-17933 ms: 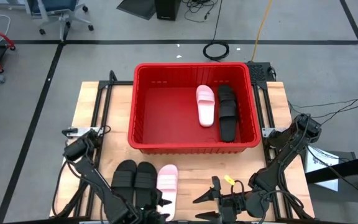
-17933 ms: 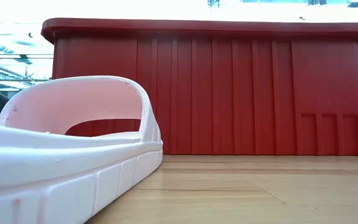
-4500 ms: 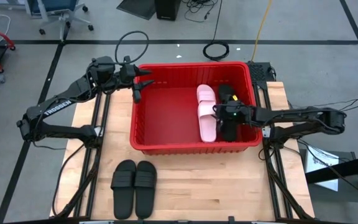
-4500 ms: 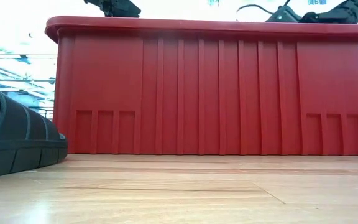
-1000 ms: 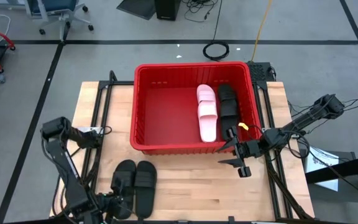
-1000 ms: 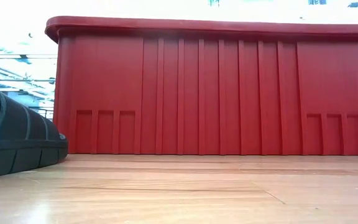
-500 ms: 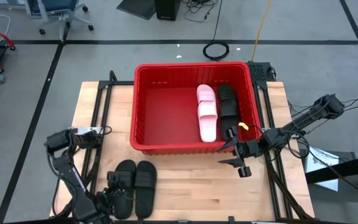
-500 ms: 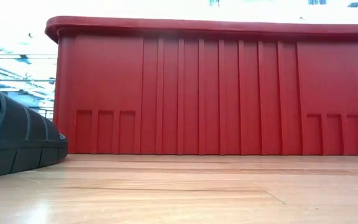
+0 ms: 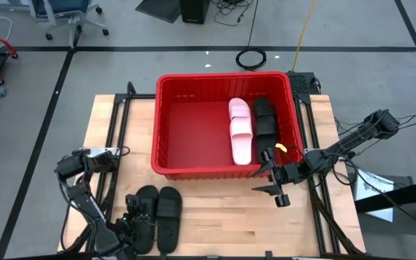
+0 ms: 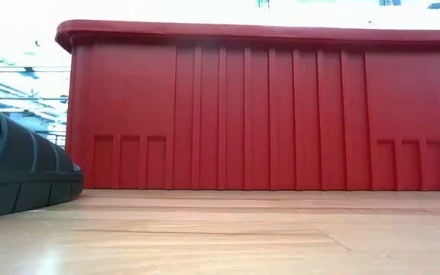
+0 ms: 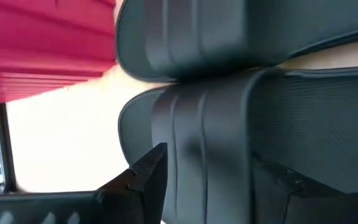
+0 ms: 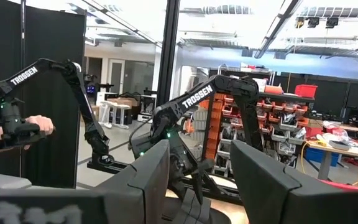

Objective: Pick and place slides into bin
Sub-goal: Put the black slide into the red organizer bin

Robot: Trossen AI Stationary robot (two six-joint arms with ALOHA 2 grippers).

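Left claw [image 9: 134, 222] hangs spread over the outer black slide [image 9: 142, 217] on the counter [image 9: 222, 217], fingers [image 11: 143, 177] astride its strap, seen by the wrist and high views; right claw [image 9: 271, 184], parted and empty, hovers before the red bin [image 9: 224, 172].

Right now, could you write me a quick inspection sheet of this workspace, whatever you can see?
Surface: wooden table, bare wood between bin and front edge.
Job's things: red bin holds two pale pink slides and black slides beside them; two black slides lie on the table in front of the bin.
Clutter: nothing seen on the table.
Grippers: left gripper open, fingers astride the left black slide; right gripper open, empty, above the table near the bin's front right corner.
Cables: coiled cable on the floor behind the bin.
Surroundings: office chair; a person's hand.
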